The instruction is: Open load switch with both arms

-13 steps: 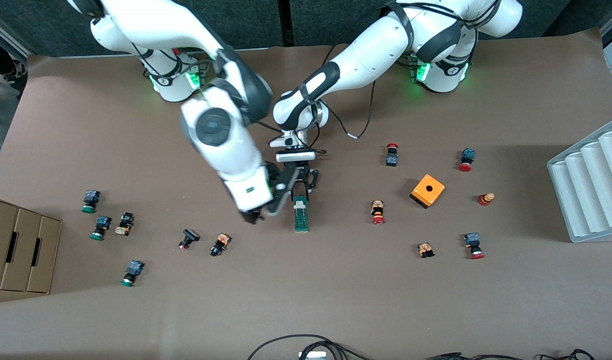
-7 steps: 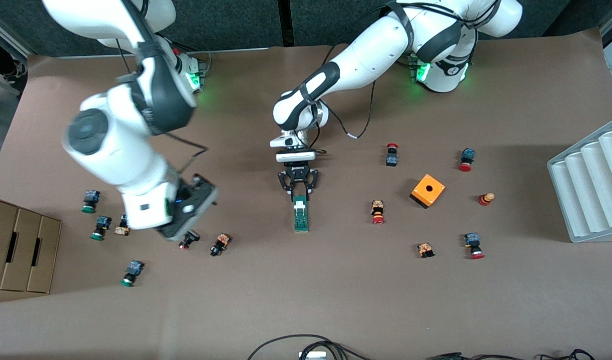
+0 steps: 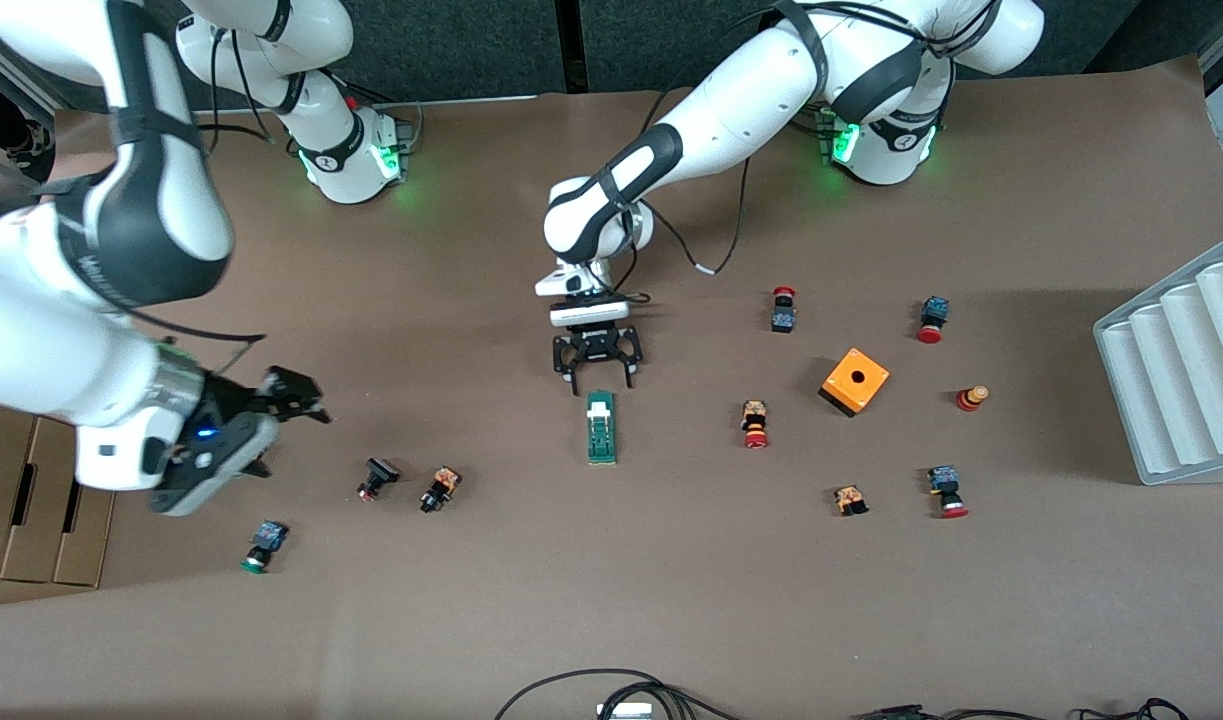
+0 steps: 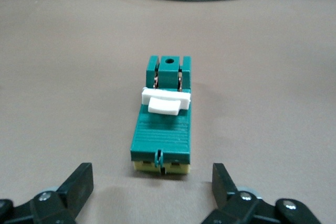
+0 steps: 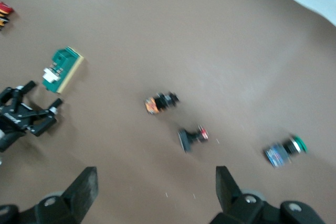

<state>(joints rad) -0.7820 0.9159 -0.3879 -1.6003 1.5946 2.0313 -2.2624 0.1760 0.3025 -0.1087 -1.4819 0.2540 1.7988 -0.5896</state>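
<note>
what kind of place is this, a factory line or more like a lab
Most likely a robotics lab bench, not a factory line. Two table-mounted arms work over a table covered in plain brown paper, a load switch and small push buttons lie loosely scattered, and loose cables trail at the table's edge.

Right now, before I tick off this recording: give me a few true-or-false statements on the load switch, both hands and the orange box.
1. The left hand grips the load switch. False: its fingers are open and clear of the switch.
2. The load switch lies flat on the table. True.
3. The right hand is open and holds nothing. True.
4. The orange box sits on top of the load switch. False: it stands apart, on the left arm's side of the table.
</note>
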